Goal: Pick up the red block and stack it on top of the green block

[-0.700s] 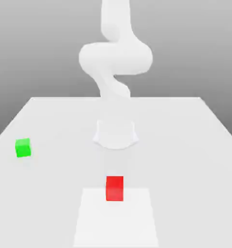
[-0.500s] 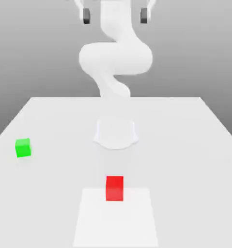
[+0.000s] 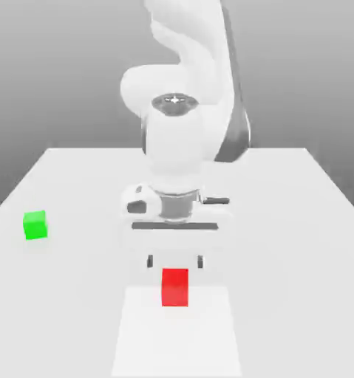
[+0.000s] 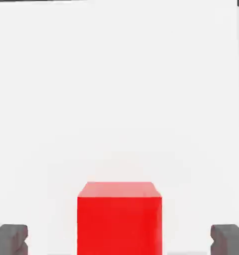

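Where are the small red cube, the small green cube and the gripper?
Small matte red cube [image 3: 174, 286]: exterior view, middle of its front face.
Small matte green cube [image 3: 35, 225]: exterior view, middle of its front face.
Gripper [image 3: 174, 261]: exterior view, midway between its open dark fingertips, above the red cube.

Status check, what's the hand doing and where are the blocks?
Hand open, above red block. Red block on table, not gripped. Green block apart, toward exterior view's left. Nothing between.

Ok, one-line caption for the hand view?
Open gripper straddling the red block on the white table.
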You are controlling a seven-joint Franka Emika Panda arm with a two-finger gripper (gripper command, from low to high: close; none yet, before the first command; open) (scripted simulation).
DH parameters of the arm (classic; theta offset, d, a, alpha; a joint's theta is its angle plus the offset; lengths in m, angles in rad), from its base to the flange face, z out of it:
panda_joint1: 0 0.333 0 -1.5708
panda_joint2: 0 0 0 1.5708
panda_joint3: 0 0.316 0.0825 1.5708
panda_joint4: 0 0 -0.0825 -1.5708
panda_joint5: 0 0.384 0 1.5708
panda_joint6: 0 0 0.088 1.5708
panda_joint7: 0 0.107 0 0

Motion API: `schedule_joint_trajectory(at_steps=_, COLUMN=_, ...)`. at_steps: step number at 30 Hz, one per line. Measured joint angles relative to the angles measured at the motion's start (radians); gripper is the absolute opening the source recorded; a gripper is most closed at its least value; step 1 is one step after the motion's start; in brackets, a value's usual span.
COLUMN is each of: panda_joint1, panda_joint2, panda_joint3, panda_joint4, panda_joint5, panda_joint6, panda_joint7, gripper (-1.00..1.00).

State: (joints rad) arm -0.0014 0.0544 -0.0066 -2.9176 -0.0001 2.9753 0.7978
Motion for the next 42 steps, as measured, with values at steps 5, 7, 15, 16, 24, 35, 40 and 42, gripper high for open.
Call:
schedule_joint_trajectory(at_steps=5, panda_joint1=-0.002, panda_joint2=0.109, panda_joint3=0.003, panda_joint4=0.013, panda_joint5=0.002, panda_joint6=0.093, panda_joint7=-0.001, gripper=-1.0)
schedule_joint_trajectory(at_steps=7, panda_joint1=-0.003, panda_joint2=0.109, panda_joint3=0.003, panda_joint4=0.013, panda_joint5=0.0, panda_joint6=0.093, panda_joint7=0.0, gripper=-1.0)
schedule_joint_trajectory(at_steps=15, panda_joint1=-0.011, panda_joint2=-0.04, panda_joint3=0.01, panda_joint4=-0.009, panda_joint5=-0.001, panda_joint6=-0.035, panda_joint7=0.001, gripper=-1.0)
schedule_joint_trajectory(at_steps=16, panda_joint1=-0.01, panda_joint2=-0.076, panda_joint3=0.009, panda_joint4=-0.014, panda_joint5=-0.001, panda_joint6=-0.066, panda_joint7=0.001, gripper=-1.0)
schedule_joint_trajectory(at_steps=24, panda_joint1=-0.138, panda_joint2=-0.182, panda_joint3=-0.076, panda_joint4=-0.012, panda_joint5=-0.032, panda_joint6=-0.173, panda_joint7=0.075, gripper=-1.0)
schedule_joint_trajectory(at_steps=35, panda_joint1=-0.407, panda_joint2=-0.207, panda_joint3=-0.249, panda_joint4=0.019, panda_joint5=-0.1, panda_joint6=-0.225, panda_joint7=0.229, gripper=-1.0)
schedule_joint_trajectory(at_steps=40, panda_joint1=-0.528, panda_joint2=-0.219, panda_joint3=-0.328, panda_joint4=0.034, panda_joint5=-0.133, panda_joint6=-0.25, panda_joint7=0.301, gripper=-1.0)
schedule_joint_trajectory(at_steps=42, panda_joint1=-0.579, panda_joint2=-0.224, panda_joint3=-0.357, panda_joint4=0.04, panda_joint5=-0.145, panda_joint6=-0.26, panda_joint7=0.329, gripper=-1.0)
